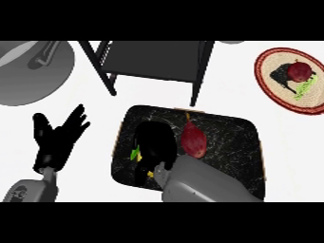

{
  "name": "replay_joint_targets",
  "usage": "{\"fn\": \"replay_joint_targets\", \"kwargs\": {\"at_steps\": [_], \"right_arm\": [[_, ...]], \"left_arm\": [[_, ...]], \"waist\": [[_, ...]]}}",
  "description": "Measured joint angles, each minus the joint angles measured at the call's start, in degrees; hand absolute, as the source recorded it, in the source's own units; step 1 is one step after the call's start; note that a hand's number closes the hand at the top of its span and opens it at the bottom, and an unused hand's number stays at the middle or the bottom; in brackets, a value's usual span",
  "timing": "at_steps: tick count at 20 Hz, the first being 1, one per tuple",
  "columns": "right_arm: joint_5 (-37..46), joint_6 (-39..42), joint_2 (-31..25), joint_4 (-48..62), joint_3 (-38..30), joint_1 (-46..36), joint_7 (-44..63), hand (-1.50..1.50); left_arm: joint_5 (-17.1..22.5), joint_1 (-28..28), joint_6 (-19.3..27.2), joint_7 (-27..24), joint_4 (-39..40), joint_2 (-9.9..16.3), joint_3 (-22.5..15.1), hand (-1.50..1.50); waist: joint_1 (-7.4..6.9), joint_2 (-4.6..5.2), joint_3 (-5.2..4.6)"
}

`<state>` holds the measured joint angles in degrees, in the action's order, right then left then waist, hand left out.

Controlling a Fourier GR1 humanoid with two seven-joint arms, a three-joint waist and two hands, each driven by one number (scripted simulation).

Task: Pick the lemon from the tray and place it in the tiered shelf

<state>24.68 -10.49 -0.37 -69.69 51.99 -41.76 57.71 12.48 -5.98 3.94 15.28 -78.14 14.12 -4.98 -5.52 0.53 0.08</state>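
A dark marbled tray (231,135) lies in the middle of the counter. My right hand (155,142) reaches over its left half, fingers curled down round the lemon (138,154), of which only small yellow-green bits show beside and under the hand. A dark red pear lies on the tray just right of that hand. The black tiered shelf (154,59) stands behind the tray. My left hand (58,134) rests open, fingers up, on the counter left of the tray.
A large grey pot (17,76) with a handle sits at the back left. At the back right is a woven round plate (319,95) carrying a red fruit. My grey left forearm (20,192) shows at the lower left edge.
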Motion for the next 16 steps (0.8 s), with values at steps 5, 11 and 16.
{"fn": "replay_joint_targets", "kwargs": {"at_steps": [5,11,16], "right_arm": [[-2.8,-6.6,0.0,-0.4,1.4,-10.0,1.2,1.50],[0.0,-10.4,-0.2,-1.6,0.5,-23.7,4.9,1.50],[2.1,-10.9,-0.4,-0.1,-2.8,-34.0,8.5,1.50]], "left_arm": [[0.0,-1.2,-0.5,0.5,1.2,-0.2,-0.1,0.00],[0.0,-0.8,-0.4,0.7,2.1,0.2,0.6,0.00],[-0.3,0.1,0.3,0.8,2.0,0.3,1.2,0.00]], "waist": [[-0.74,-0.11,-0.03],[0.22,-0.99,-0.12],[1.37,-1.44,-0.07]]}}
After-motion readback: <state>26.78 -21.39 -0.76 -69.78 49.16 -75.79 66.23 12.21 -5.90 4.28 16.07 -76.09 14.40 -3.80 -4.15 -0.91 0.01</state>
